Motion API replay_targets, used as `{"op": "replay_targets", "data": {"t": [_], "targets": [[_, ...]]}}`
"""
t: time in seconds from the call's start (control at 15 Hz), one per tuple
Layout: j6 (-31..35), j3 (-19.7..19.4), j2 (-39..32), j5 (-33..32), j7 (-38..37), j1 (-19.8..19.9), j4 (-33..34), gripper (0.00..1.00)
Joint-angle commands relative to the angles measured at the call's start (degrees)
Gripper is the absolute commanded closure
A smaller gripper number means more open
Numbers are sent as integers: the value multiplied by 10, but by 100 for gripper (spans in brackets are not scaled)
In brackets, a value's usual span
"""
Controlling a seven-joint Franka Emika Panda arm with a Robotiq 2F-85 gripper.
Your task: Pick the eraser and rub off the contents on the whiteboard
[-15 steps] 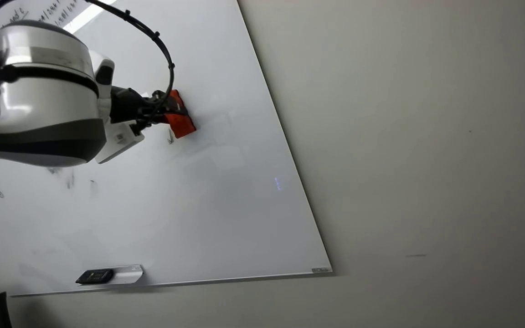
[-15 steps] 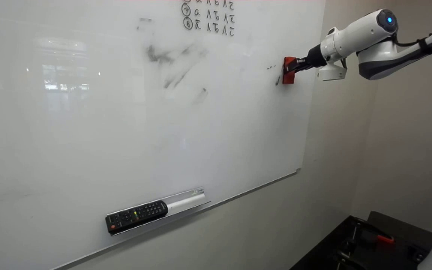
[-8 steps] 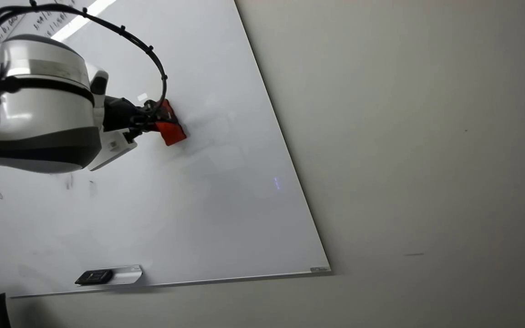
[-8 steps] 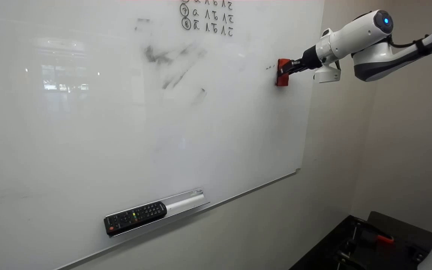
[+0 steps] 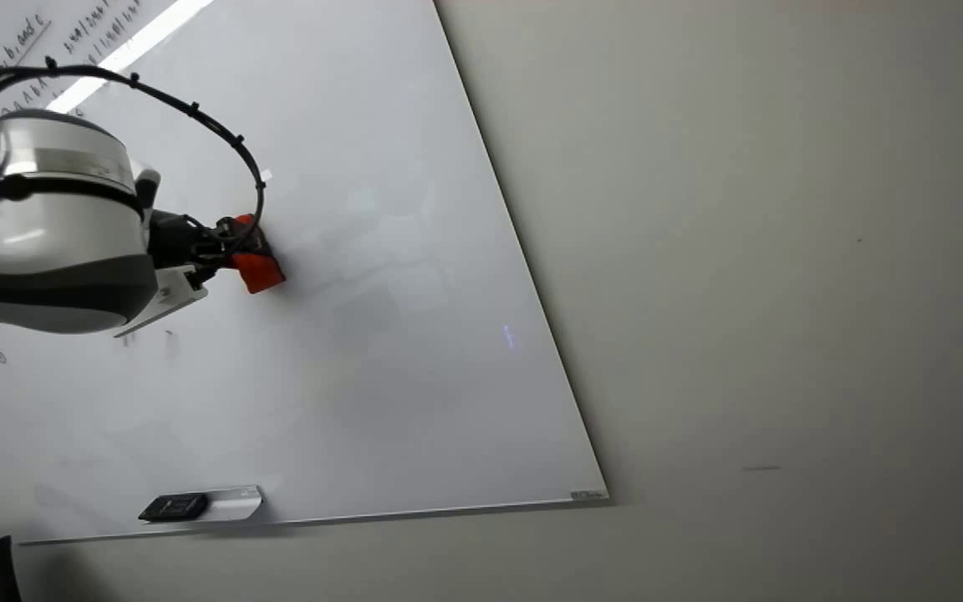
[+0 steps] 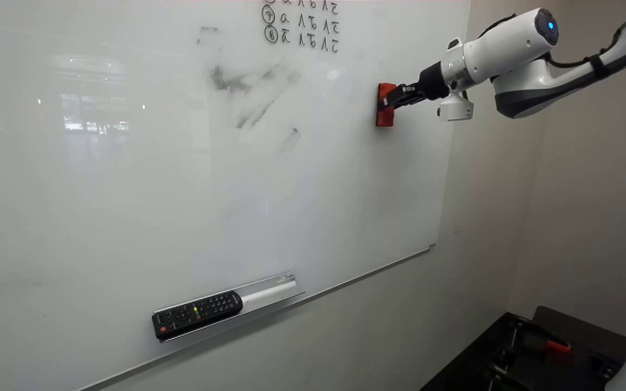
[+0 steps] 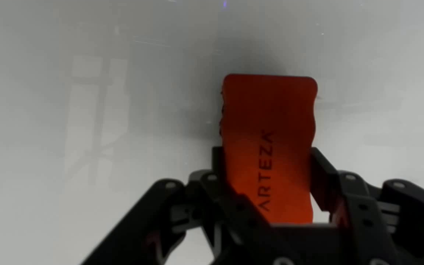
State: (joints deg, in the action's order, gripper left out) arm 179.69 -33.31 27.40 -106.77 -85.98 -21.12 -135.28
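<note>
The eraser (image 5: 257, 274) is an orange-red block held against the whiteboard (image 5: 415, 401); it also shows in an exterior view (image 6: 385, 118) and in the wrist view (image 7: 271, 105), with dark lettering. My gripper (image 7: 267, 158) is shut on its two long sides. The eraser stands upright with its face at the board; I cannot tell how hard it presses. The black scribble does not show in any view now; what lies under the eraser is hidden. Grey smears (image 6: 231, 81) show on the whiteboard (image 6: 128, 228), left of the eraser.
Handwritten lines (image 6: 307, 32) stand at the board's top. A small tray (image 6: 269, 296) with a black remote (image 6: 199, 314) is on the lower edge. The arm's cable loop (image 5: 197, 117) arcs above the wrist. A dark cart (image 6: 579, 326) stands at lower right.
The gripper and eraser have moved left and down in an exterior view, and left across the board in both. The small black strokes beside the eraser no longer show.
</note>
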Motion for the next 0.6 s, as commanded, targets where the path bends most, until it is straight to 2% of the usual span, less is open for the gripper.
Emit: {"op": "replay_targets", "data": {"t": [0.0, 0.27, 0.53], "targets": [[-26, 25, -61, -8, -51, -83, 48, 70], [-46, 32, -98, -7, -70, -135, 58, 70], [-129, 71, -92, 45, -70, -135, 5, 70]]}}
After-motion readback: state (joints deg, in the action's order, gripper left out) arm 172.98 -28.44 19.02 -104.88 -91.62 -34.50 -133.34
